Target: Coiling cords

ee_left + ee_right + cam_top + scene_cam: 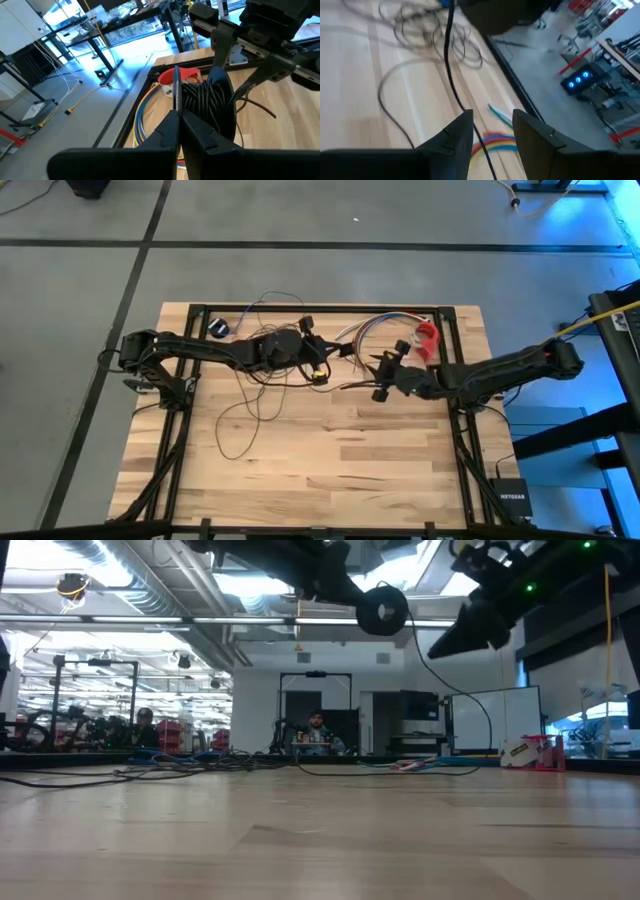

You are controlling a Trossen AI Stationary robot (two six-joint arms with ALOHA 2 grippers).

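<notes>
Your left arm reaches in from the left edge across the far half of the table, and the left gripper (179, 131) has its fingers pinched tight together out near the middle. Your right arm comes in from the right side, raised off the table, and the right gripper (492, 131) has its fingers spread with a clear gap between them.

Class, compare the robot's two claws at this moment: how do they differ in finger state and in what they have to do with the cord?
The left claw is shut, its fingers pressed together on a thin upright piece beside the wound part of the cord. The right claw is open, with a gap between its fingers; a strand of cord runs through that gap, ungripped. Both hover near the table's far edge, facing each other.
</notes>
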